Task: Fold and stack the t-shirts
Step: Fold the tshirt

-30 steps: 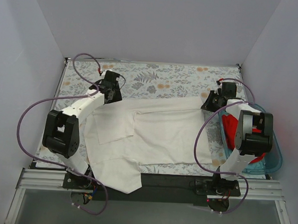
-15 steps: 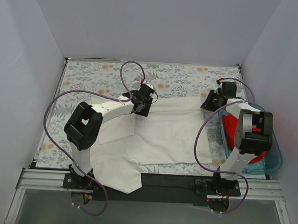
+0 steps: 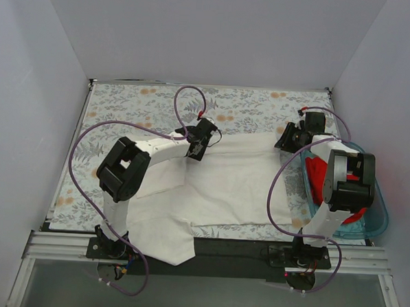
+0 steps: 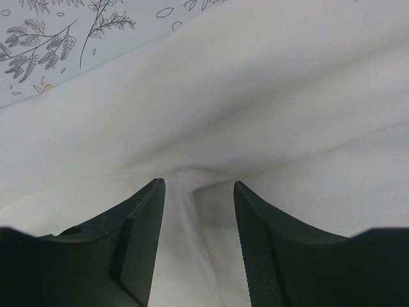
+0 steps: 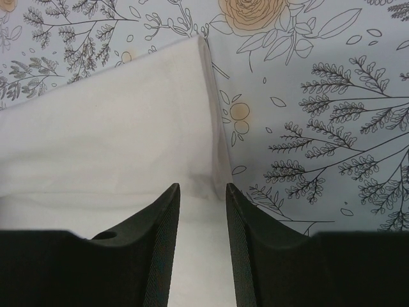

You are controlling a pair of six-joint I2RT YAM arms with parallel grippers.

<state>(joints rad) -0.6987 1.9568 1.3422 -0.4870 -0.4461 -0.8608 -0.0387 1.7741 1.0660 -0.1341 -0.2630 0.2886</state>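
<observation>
L claw (image 4: 196,185): open just over a raised ridge of the white tee (image 3: 231,179), creases running straight into the gap. Jaws not fully together, cloth bunched in there, so read as closing, not yet gripping. Sits at the far edge of the cloth, about mid-table in the top view. R claw (image 5: 202,187): part open at the far right corner of the same tee, folded edge passing through the gap, floral table cover (image 5: 307,128) showing just beside.

Where: spread flat-ish across the middle of the table, w/ a layer doubled over on the left and a portion hanging off the near edge at left. Red tee (image 3: 319,174): heaped in the blue tub (image 3: 381,212) at right, not yet handled.

Handling, as judgement:
- Soft, light, no stiffness at all. Goes wherever pulled, droops from any single hold.
- Prob. a bit grippy on the cover, so drags and wrinkles rather than sliding clean.
- Not fragile.
- Best held at hems, corners, shoulder seams, where doubled layers give something to bite. Avoid mid-panel pinches, which only tent the cloth.
- Needs two holds on one edge, pulled taut, to carry a straight fold over.
- Watch the overhang at the near edge: could tug the rest askew.

Print and logo not visible from here.
</observation>
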